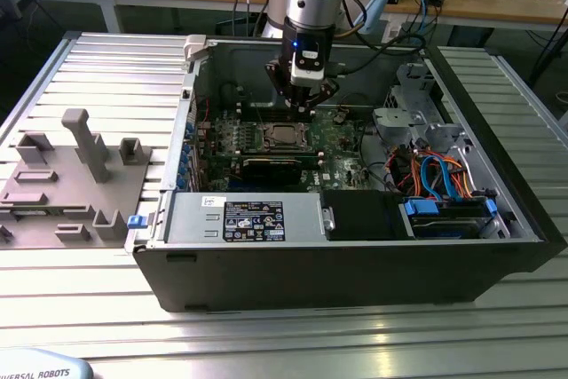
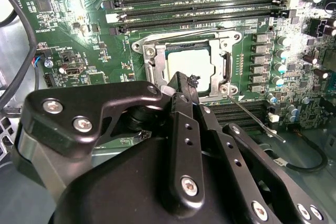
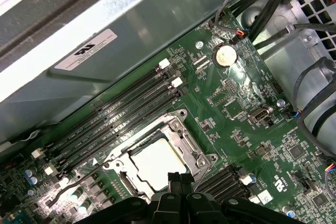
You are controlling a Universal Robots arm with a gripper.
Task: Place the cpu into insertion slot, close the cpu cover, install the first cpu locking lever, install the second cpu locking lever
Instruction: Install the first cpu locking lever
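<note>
Gripper hangs low over the green board inside the open computer case. Fingers are narrow, tips together, nothing held. Just past the tips, the cpu sits flat in the insertion slot. The cpu cover lies down around it, chip top showing through the window. A thin wire lever sticks out beside the socket, raised.

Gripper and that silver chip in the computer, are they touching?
No. In the second wrist view the gripper overlaps the edge of the metal frame beside the chip, but it hangs above the chip with a gap.
</note>
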